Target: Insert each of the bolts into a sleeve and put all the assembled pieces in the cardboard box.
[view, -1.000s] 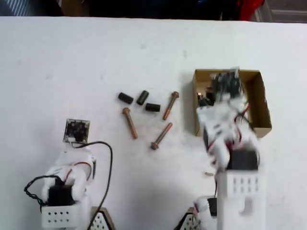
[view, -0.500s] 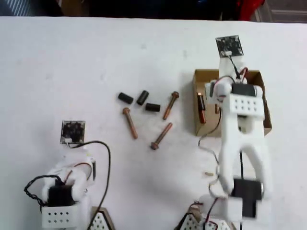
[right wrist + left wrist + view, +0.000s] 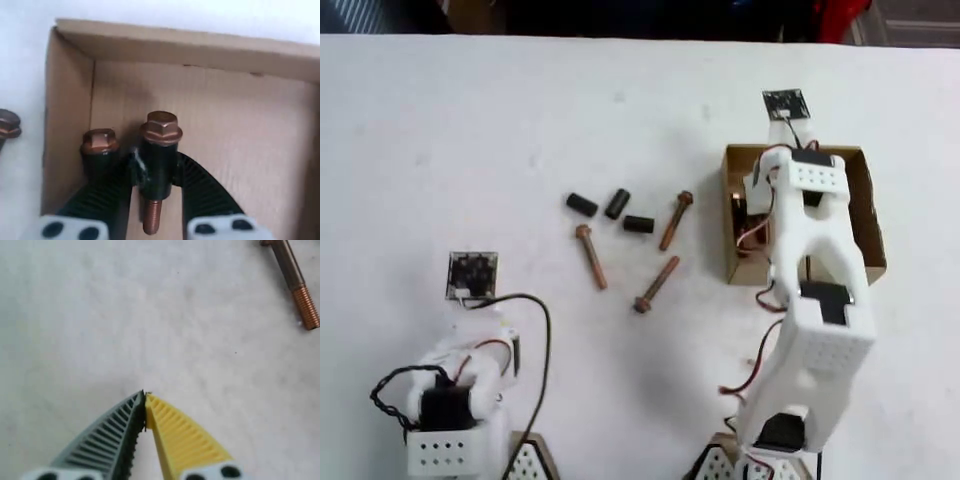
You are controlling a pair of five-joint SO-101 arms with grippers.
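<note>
Right pincer [image 3: 156, 155] clamped on sleeved bolt [image 3: 157, 175], held over the floor of the cardboard box [image 3: 200, 47]. Piece likely rigid and dense. Its smooth sleeve may slip, so a mid-sleeve grip suits. Long axis runs along the fingers: hex head past the fingertips, threads toward the wrist. Left pincer [image 3: 145, 397] closed, empty.

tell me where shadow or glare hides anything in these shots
High view: the white table is evenly bright, and the loose bolts cast only faint shadows. Left wrist view: soft even light, no glare. Right wrist view: the cardboard box darkens around the held assembled piece.
</note>
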